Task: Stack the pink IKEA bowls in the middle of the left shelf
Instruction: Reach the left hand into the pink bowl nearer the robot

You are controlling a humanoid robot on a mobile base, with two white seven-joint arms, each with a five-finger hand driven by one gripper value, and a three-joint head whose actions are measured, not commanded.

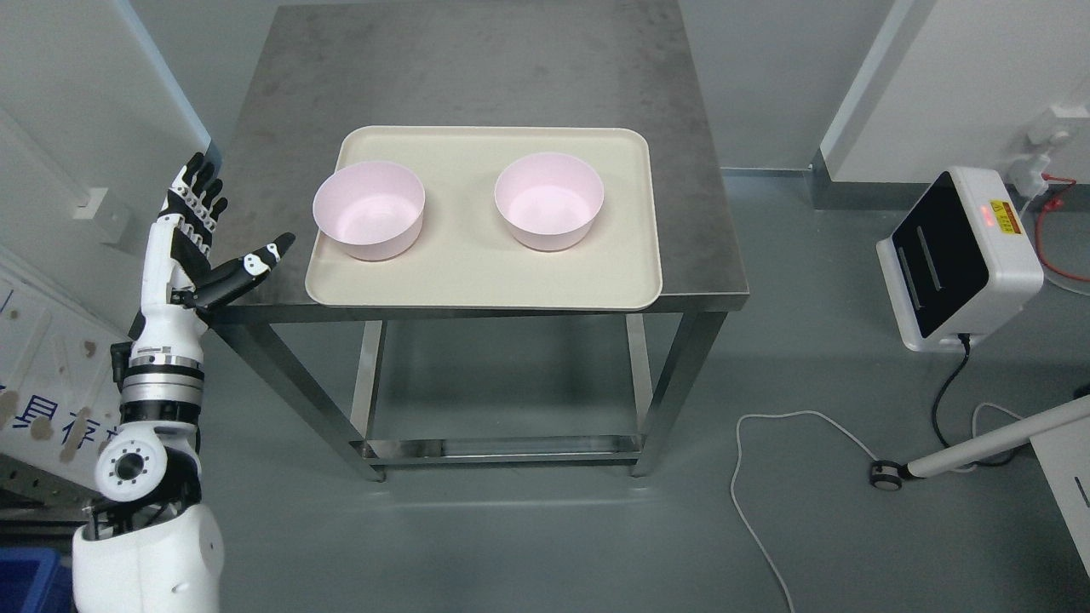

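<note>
Bowls: two, pink, both upright with mouths up; round, so no long axis to tell.
Left bowl: on the tray near its left edge, toward the back.
Right bowl: on the tray right of the middle, toward the back; well apart from the left bowl, not stacked.
Tray: one, cream, long side running left to right, resting at the table's front edge.
Table: one, steel, bare behind the tray.
Left hand: raised off the table's left edge near the front corner, fingers spread and pointing up, thumb out toward the tray, holding nothing.
Bowl to hand: left bowl lies right of the thumb tip, near but apart; right bowl farther right.
Floor: white box with a cable, right of the table.
</note>
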